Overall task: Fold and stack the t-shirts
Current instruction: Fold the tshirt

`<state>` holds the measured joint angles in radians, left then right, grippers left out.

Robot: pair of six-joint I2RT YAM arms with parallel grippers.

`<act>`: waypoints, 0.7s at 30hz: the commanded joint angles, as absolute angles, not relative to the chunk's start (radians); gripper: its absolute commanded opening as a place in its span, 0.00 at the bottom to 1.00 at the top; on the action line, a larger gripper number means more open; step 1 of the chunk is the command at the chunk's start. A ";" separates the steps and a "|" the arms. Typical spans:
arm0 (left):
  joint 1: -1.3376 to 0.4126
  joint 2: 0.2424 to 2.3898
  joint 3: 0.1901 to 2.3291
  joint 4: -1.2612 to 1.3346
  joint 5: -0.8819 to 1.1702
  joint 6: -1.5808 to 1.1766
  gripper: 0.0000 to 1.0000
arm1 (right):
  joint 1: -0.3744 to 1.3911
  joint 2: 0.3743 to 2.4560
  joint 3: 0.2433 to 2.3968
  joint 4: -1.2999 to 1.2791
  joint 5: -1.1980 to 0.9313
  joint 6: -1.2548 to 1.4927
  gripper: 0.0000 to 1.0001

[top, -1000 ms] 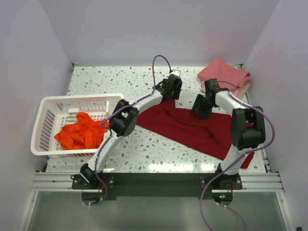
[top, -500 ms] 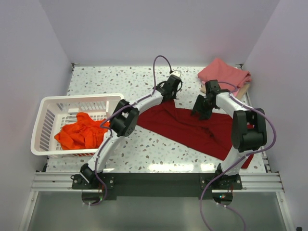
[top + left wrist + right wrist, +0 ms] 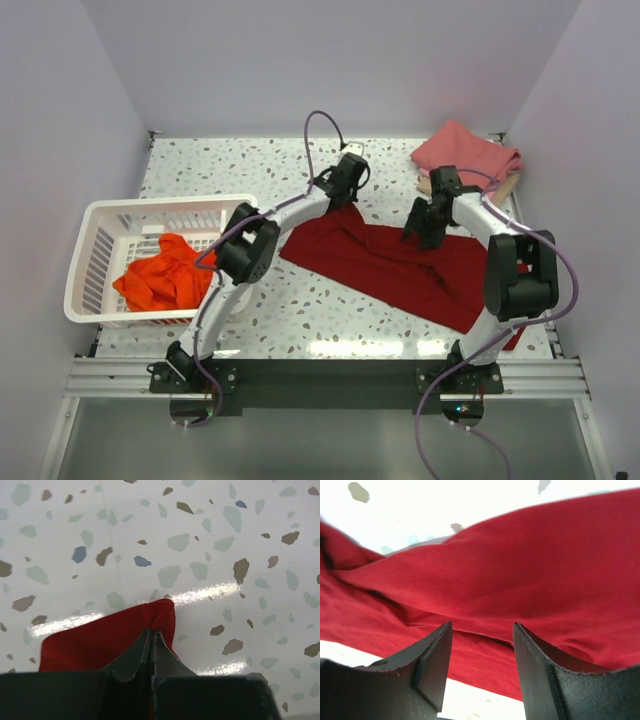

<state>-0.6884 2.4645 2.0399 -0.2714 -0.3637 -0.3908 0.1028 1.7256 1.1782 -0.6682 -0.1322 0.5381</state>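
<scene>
Dark crimson t-shirt: a large soft cloth shirt [image 3: 400, 265] spread loosely on the speckled white tabletop [image 3: 250, 165]. It runs as a slanted band from mid-table towards the near right corner, with creases along it.
Left end effector: [image 3: 344, 200] fingers pressed together and clamped on the far left corner of the dark crimson t-shirt [image 3: 100, 640]. In the wrist view the cloth peaks in a small fold just at the fingertips [image 3: 145, 647].
Right end effector: [image 3: 425, 228] fingers apart, poised low over the far edge of the dark crimson t-shirt [image 3: 520, 580]. Cloth shows in the gap between them, and nothing is pinched.
Bright orange-red t-shirt: [image 3: 165, 280] crumpled in a heap inside the basket, towards its near right part.
White slotted plastic basket: [image 3: 95, 215] sits at the left side of the tabletop, close beside the crimson cloth. The orange-red shirt is the only thing in it.
Folded pink t-shirt: [image 3: 465, 150] in the far right corner, lying on top of a folded tan t-shirt [image 3: 512, 183], of which only a sliver shows.
Edges: the crimson shirt's near end reaches the tabletop's near edge beside the right arm's base. The pinched corner lies on bare speckled surface.
Room: bare tabletop shows along the far side between the basket and the pink stack, and in front between basket and crimson cloth. Plain walls stand at the left, back and right.
</scene>
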 commanded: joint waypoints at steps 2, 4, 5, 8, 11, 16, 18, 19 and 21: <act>-0.654 2.215 1.883 -0.134 -0.462 -0.465 0.00 | 0.084 1.664 1.161 -0.724 -0.066 0.499 0.55; -0.650 2.140 1.783 -0.115 -0.465 -0.498 0.00 | 0.063 1.657 1.143 -0.727 -0.061 0.497 0.55; -0.647 2.116 1.751 -0.104 -0.463 -0.512 0.00 | 0.052 1.646 1.137 -0.727 -0.060 0.495 0.55; -0.635 2.027 1.649 -0.086 -0.462 -0.575 0.00 | 0.003 1.623 1.112 -0.730 -0.061 0.488 0.55; -0.632 1.951 1.562 -0.074 -0.477 -0.603 0.00 | -0.061 1.598 1.094 -0.738 -0.074 0.471 0.55; -0.629 1.855 1.429 -0.087 -0.457 -0.635 0.00 | -0.084 1.571 1.066 -0.756 -0.066 0.451 0.55; -0.629 1.829 1.392 -0.094 -0.448 -0.656 0.00 | -0.086 1.559 1.052 -0.761 -0.067 0.451 0.55; -0.630 1.803 1.356 -0.095 -0.443 -0.663 0.00 | -0.084 1.554 1.048 -0.759 -0.067 0.451 0.55; -0.629 1.770 1.312 -0.100 -0.442 -0.669 0.00 | -0.086 1.543 1.040 -0.765 -0.066 0.449 0.55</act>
<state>-0.6350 1.8565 1.3624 -0.1234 -0.4347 -0.6205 -0.0879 1.5894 1.0523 -0.7425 -0.0700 0.4725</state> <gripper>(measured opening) 0.016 0.551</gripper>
